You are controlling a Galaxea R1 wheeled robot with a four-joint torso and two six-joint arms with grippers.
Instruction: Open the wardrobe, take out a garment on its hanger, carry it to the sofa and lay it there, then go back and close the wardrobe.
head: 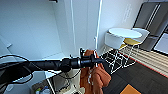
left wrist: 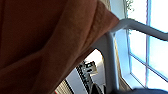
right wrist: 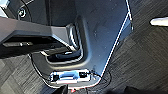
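A black, tubular left arm [head: 45, 65] is seen in the head view, built of cylindrical segments joined by ribbed collars, with thin black cables looped loosely beneath it toward 7 o'clock. An orange cloth is carried on its forward end at the left gripper [head: 96, 60]. In the right wrist view a dark angular bar [right wrist: 32, 32] and a smooth grey-blue base shell [right wrist: 100, 37] edged by a thin white line are shown, with a small blue-and-white module [right wrist: 71, 76] set at 6 o'clock.
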